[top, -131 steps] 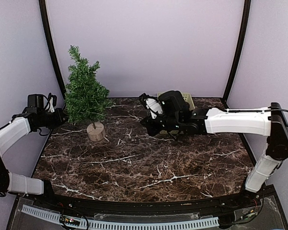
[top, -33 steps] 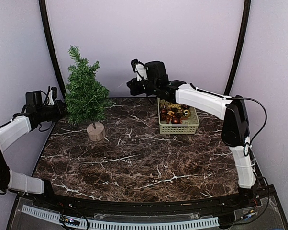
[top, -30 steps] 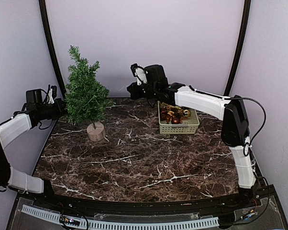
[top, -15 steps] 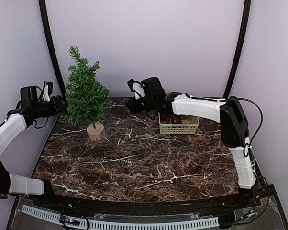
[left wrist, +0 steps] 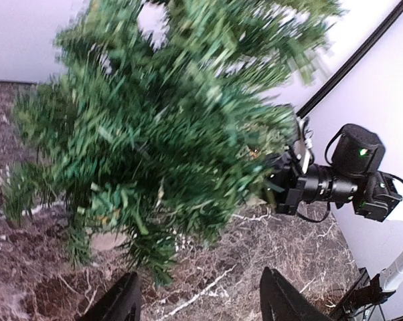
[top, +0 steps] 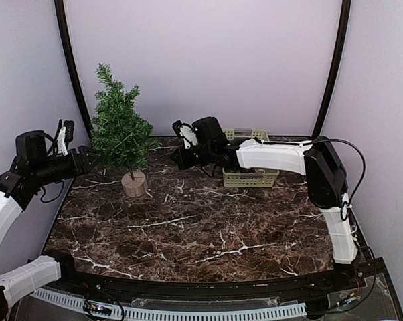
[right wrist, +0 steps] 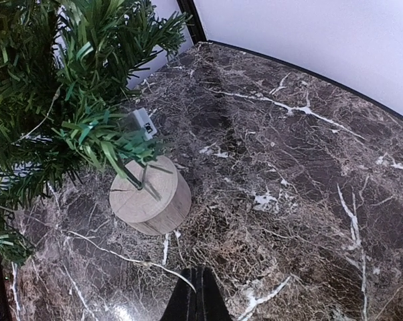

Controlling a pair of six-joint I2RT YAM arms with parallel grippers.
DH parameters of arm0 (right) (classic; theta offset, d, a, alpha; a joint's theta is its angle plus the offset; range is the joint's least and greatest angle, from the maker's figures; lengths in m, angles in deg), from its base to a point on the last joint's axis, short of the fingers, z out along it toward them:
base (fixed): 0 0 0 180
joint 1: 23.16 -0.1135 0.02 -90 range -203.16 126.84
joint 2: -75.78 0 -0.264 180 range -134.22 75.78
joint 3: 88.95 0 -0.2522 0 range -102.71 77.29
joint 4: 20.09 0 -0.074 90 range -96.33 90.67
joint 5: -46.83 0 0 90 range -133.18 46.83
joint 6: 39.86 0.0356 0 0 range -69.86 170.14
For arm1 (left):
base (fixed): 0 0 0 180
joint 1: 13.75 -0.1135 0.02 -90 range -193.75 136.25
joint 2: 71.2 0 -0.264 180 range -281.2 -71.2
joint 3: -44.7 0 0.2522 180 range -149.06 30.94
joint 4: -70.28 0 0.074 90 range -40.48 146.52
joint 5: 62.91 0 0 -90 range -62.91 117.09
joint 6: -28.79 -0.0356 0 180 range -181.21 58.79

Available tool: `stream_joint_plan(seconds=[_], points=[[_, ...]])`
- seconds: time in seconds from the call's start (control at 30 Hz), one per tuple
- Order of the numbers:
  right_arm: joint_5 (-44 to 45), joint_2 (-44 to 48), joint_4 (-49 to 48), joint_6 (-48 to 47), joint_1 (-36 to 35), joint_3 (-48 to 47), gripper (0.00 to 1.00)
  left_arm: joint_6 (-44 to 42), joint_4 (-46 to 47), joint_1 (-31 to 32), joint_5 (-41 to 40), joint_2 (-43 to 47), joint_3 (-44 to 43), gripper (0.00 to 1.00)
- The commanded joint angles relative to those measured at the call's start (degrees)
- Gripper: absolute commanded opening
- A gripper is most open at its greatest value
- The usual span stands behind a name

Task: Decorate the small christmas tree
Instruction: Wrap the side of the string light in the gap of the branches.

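While the left gripper (left wrist: 201,284) stands open and empty beside the tree (top: 119,130), the right gripper (right wrist: 196,291) is closed on a thin pale string.

Top view is lit brightly & evenly w/ diffuse light; only faint shadow is seen under the small christmas tree (top: 119,134). Left wrist view: tree needles are smeared by blur. Right wrist view: marble tabletop (right wrist: 308,174) right of tree is rendered sharp.
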Motion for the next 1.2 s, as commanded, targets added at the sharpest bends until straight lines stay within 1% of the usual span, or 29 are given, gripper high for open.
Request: stream_joint_plan(seconds=[0.0, 0.07, 0.2, 0.23, 0.3, 0.33, 0.37, 0.4, 0.43, 0.47, 0.53, 0.63, 0.7, 0.77, 0.8, 0.83, 0.87, 0.93, 1.03, 1.17], points=[[-0.2, 3.4, -2.7, 0.6, -0.7, 1.3, 0.00, 5.1, 0.8, 1.4, -2.1, -1.0, 4.7, 0.65], [0.0, 3.8, -4.2, 0.7, -0.8, 1.8, 0.00, 5.6, 3.0, 1.8, -1.1, -1.9, 5.8, 0.69], [0.3, 4.0, -4.4, 0.8, -0.9, 2.1, 0.00, 5.3, 5.9, 2.4, 0.0, -5.1, 6.0, 0.70], [0.4, 4.1, -4.5, 0.9, -0.9, 2.2, 0.00, 5.0, 6.3, 2.6, 0.0, -6.1, 5.9, 0.69], [0.6, 4.3, -4.6, 0.9, -1.0, 2.3, 0.00, 4.9, 8.1, 2.6, 0.1, -7.1, 6.0, 0.61], [0.7, 4.4, -4.7, 0.9, -1.0, 2.4, 0.00, 4.9, 8.7, 2.6, 0.4, -7.3, 6.1, 0.52], [0.7, 4.4, -4.7, 0.9, -1.1, 2.4, 0.00, 4.8, 9.4, 2.7, 0.3, -7.7, 6.3, 0.46], [0.8, 4.5, -4.7, 0.9, -1.1, 2.5, 0.00, 4.8, 9.4, 2.6, -0.3, -7.9, 6.3, 0.34], [0.9, 4.7, -4.6, 0.8, -1.1, 2.6, 0.00, 4.6, 9.0, 2.6, -1.0, -8.2, 6.3, 0.26], [1.1, 4.9, -4.5, 0.8, -1.2, 2.7, 0.00, 4.5, 8.5, 2.6, -2.8, -8.3, 6.3, 0.12], [1.5, 5.5, -4.3, 0.4, -1.4, 3.3, 0.00, 3.9, 6.5, 2.6, -5.7, -8.5, 6.0, 0.01], [1.7, 7.0, -4.0, -0.3, -1.9, 5.1, 0.00, 2.7, 3.3, 2.4, -11.5, -8.2, 5.4, 0.00], [1.9, 8.3, -3.9, -0.6, -2.6, 6.9, 0.00, 1.6, 2.2, 1.3, -12.7, -8.2, 5.0, 0.00], [2.0, 10.0, -3.9, -0.7, -3.5, 9.1, 0.00, 0.6, 2.2, -1.3, -11.5, -8.3, 4.8, 0.00], [1.9, 10.8, -3.6, -0.8, -4.0, 10.0, 0.00, -0.1, 2.5, -3.7, -10.6, -8.5, 4.8, 0.00], [1.9, 11.6, -3.4, -0.8, -4.6, 11.1, 0.00, -0.4, 3.3, -4.7, -8.5, -8.7, 4.8, 0.00], [1.6, 12.3, -3.2, -0.8, -5.2, 12.0, 0.00, -1.3, 3.6, -7.8, -7.4, -9.2, 4.7, 0.00], [1.1, 13.6, -3.1, -0.7, -6.7, 13.6, 0.00, -3.2, 4.3, -10.2, -5.3, -10.7, 3.2, 0.01], [0.5, 14.7, -1.3, -0.5, -9.2, 14.6, 0.00, -6.1, 4.2, -11.6, -5.4, -13.6, 0.6, 0.01], [-1.1, 14.6, -1.7, 0.4, -12.3, 14.4, 0.00, -9.5, 4.5, -14.4, -6.6, -18.5, -3.3, 0.03]])
